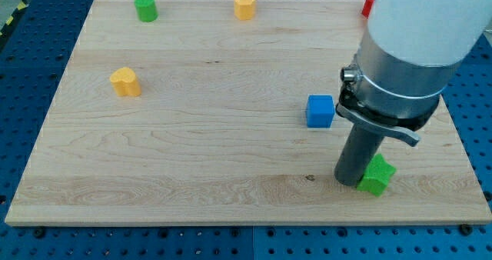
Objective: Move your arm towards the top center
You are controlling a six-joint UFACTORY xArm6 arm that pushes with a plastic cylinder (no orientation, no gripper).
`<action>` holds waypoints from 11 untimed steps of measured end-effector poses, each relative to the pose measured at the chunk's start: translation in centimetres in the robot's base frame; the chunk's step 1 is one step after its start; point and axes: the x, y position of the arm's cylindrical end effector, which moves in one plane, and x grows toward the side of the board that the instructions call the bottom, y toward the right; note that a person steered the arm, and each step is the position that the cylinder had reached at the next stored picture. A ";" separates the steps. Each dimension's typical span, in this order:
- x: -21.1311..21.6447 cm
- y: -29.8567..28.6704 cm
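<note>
Here, my tip (350,183) against the green block (377,175), near the blue cube (320,111).

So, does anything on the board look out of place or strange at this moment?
Nothing looks damaged. Two things stand out mildly: a red block at the view's top right is mostly hidden behind the arm, and my tip sits right against the green block, apparently touching, far from the top center.
</note>
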 end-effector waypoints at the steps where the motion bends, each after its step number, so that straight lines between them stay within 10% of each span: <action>1: 0.0 2.0; 4: -1.1 5.1; 11: -19.2 1.3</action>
